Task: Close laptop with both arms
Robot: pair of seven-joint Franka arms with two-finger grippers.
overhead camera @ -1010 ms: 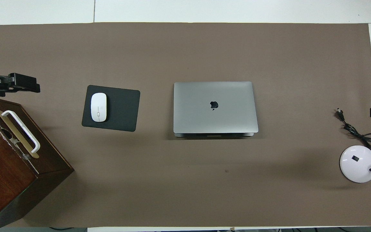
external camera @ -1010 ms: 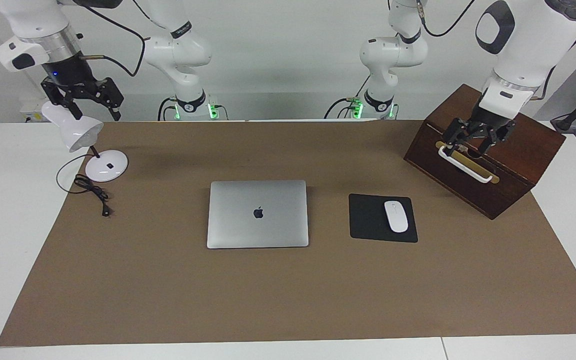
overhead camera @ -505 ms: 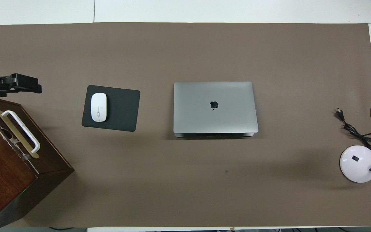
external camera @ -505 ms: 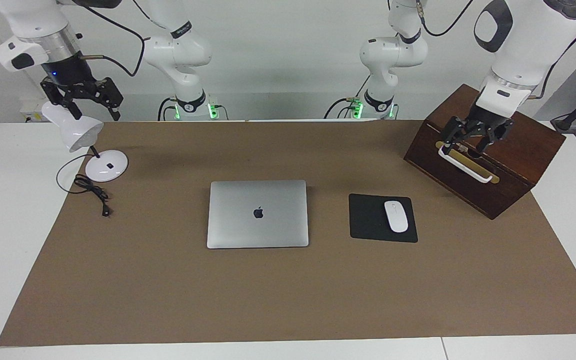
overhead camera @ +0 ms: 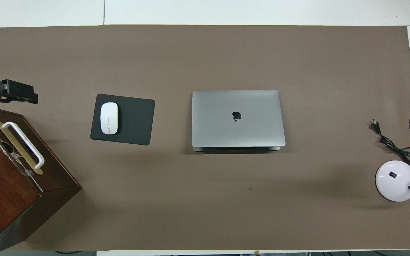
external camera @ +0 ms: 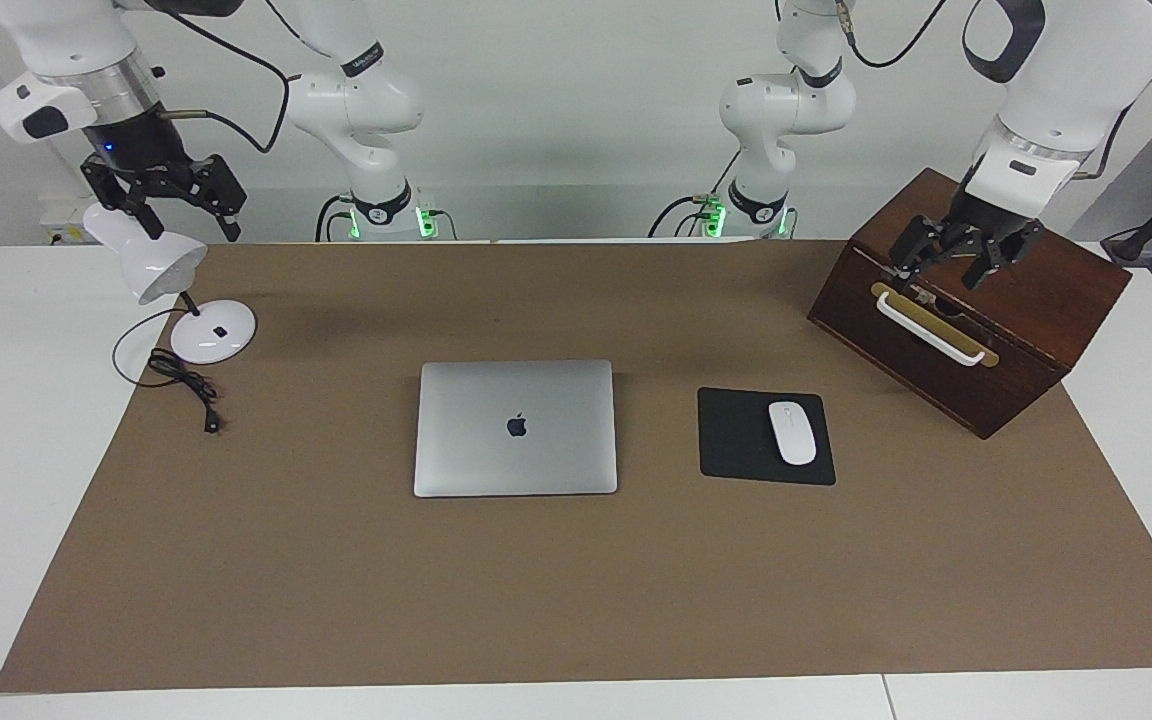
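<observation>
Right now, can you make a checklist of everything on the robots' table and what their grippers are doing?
Surface: brown mat on a white table.
Job's things: laptop lies flat at the mat's middle, lid down.
Clutter: white mouse on a black mouse pad beside the laptop; wooden box with a white handle at the left arm's end; white desk lamp at the right arm's end.
Grippers: left gripper open, over the box; right gripper open, over the lamp's shade; neither touches the laptop.
Cables: the lamp's black cord lies loose on the mat, unplugged.
Surroundings: pale wall, two more white robot arms, a blue bin.
</observation>
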